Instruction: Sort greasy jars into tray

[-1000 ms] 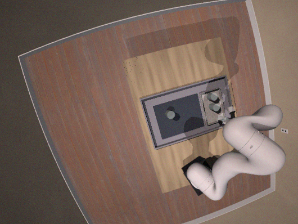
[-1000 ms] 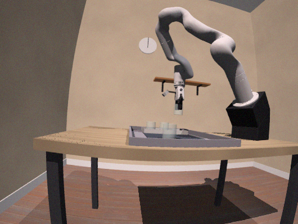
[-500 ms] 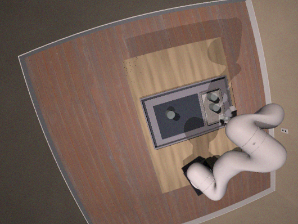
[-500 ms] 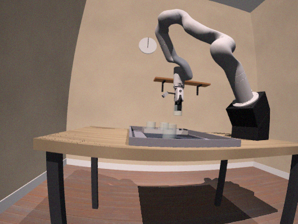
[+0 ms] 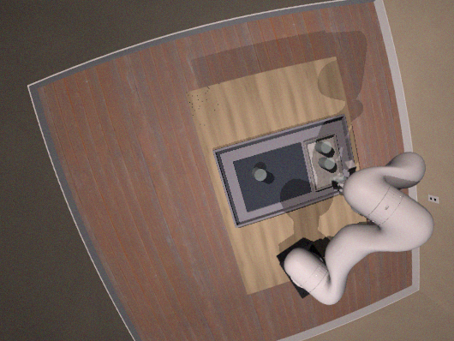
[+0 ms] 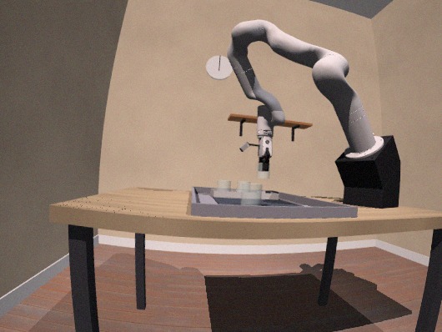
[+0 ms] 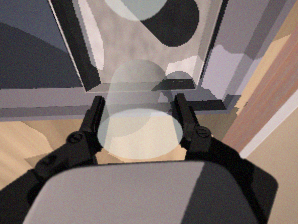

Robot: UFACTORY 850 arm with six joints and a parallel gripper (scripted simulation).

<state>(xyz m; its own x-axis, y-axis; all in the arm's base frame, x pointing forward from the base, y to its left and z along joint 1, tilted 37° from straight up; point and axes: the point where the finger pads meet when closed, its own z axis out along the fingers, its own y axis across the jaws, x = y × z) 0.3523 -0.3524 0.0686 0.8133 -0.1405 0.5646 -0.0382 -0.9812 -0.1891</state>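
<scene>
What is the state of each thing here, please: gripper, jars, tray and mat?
Gripper: shut on a jar
Held jar: raised, upright
Two tray jars: standing, apart
Mat jar: standing
Tray: flat
Mat: flat

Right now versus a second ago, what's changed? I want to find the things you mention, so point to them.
The end effector [image 5: 343,176] [image 6: 263,167] [image 7: 140,105] has come down a little and, in the top view, shifted slightly left, carrying its held jar [image 5: 338,178] [image 6: 263,174] [image 7: 140,135]. Nothing gripped or released. Unchanged: two jars in the tray [image 5: 305,150] [image 6: 233,194] [image 7: 65,42], one on the mat [image 5: 257,197] [image 6: 273,202] [image 7: 30,60].
</scene>
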